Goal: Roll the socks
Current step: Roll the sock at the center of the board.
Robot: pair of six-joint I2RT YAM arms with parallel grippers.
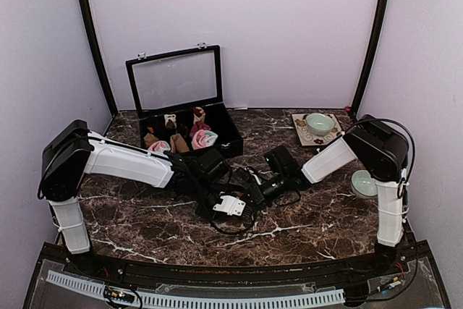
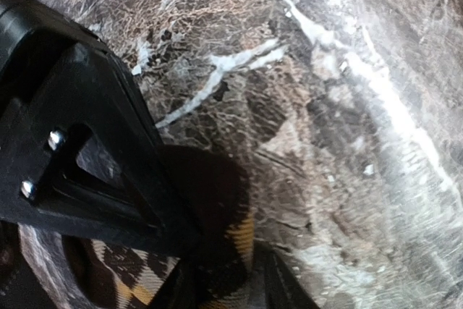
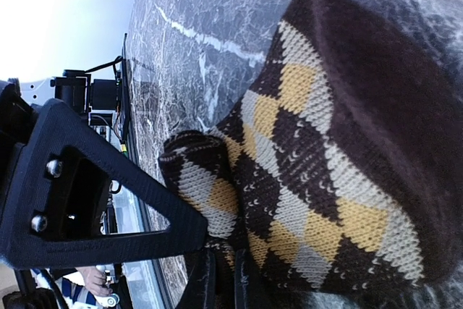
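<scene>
Right wrist view shows your right gripper (image 3: 217, 284) clamped on the brown checked sock (image 3: 325, 164), apparently anchoring its fold; your left gripper (image 2: 231, 274) straddles it, whether gripping cannot be told.

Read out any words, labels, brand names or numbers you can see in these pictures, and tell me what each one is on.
There is no text that can be read in any view.
dark checked sock: only a diamond pattern, no label showing.
black case: no lettering visible.
tray: curly marks, too small to tell whether any is writing.
</scene>
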